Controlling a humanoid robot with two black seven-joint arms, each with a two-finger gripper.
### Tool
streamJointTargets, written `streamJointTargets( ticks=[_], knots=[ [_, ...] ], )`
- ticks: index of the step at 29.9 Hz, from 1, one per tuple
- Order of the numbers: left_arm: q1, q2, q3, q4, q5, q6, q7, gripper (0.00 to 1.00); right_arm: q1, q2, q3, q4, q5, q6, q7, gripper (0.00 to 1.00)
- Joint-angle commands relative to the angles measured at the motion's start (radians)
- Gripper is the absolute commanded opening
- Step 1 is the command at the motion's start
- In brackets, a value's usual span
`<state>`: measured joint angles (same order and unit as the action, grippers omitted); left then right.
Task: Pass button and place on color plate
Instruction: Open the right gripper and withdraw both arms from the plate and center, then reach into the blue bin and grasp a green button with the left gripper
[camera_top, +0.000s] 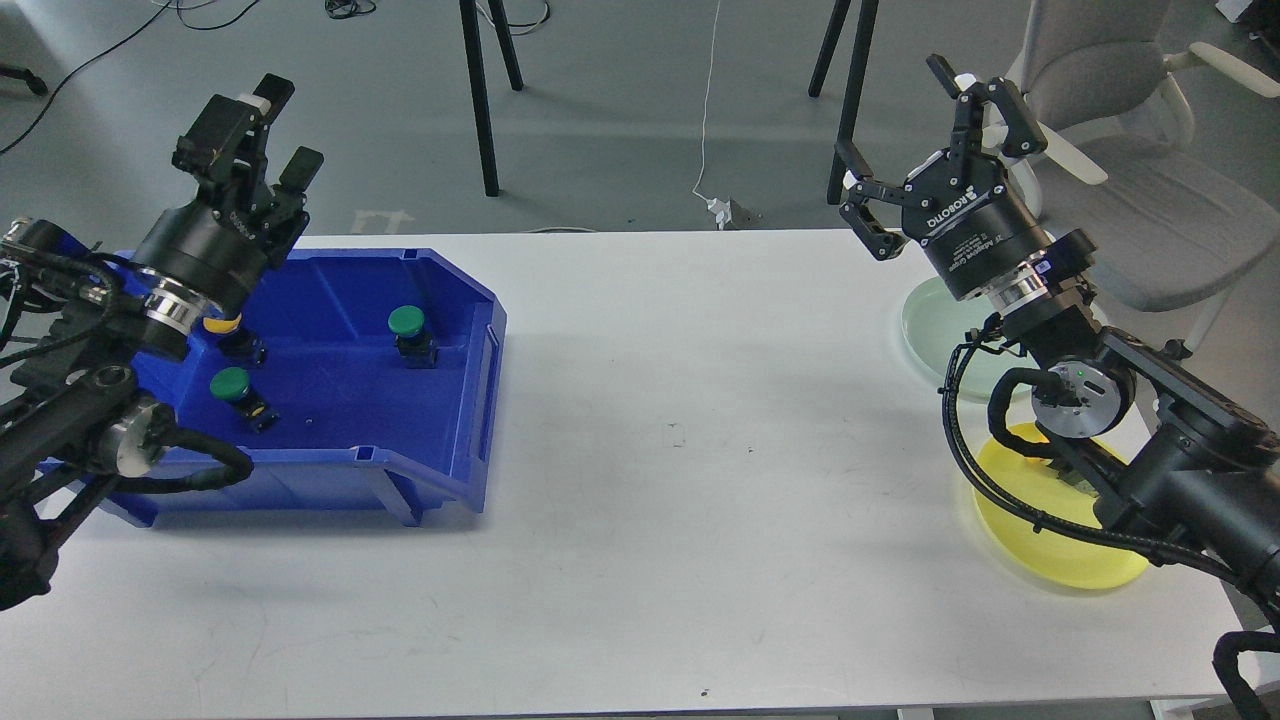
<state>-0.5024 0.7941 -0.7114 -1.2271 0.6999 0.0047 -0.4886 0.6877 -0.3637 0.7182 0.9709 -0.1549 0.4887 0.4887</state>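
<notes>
Counting two green buttons (406, 321), perhaps one yellow button (222, 324), two plates (1050, 560).

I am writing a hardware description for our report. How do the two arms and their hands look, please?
Both arms are black, with silver metal rings at the wrist joints and black cables looped along the outside. Each ends in a black, cylindrical two-finger hand. The right hand carries white "ROBOTIQ" lettering on its body; the left hand has fainter lettering and a white patch on one fingertip.
</notes>
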Motion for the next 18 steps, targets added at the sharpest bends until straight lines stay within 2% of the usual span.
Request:
streamJointTargets(
  ticks=[1,5,10,14,18],
  knots=[
    [-0.001,0.106,0.026,-0.051,0.201,-0.002,0.000,0.94,-0.010,-0.001,-0.011,0.000,0.000,0.000,0.000,0.97],
    [-0.005,0.203,0.032,-0.084,0.452,-0.060,0.000,0.94,-0.025,-0.001,-0.011,0.000,0.000,0.000,0.000,0.97],
    [-0.091,0.273,0.085,-0.089,0.572,-0.175,0.000,0.95,-0.031,0.000,-0.011,0.000,0.000,0.000,0.000,0.97],
    [-0.214,0.310,0.242,-0.054,0.714,-0.186,0.000,0.95,-0.037,0.000,-0.011,-0.001,0.000,0.000,0.000,0.97],
    [-0.339,0.291,0.432,0.059,0.823,-0.186,0.000,0.95,-0.046,0.000,-0.011,-0.003,0.000,0.000,0.000,0.97]
  ],
)
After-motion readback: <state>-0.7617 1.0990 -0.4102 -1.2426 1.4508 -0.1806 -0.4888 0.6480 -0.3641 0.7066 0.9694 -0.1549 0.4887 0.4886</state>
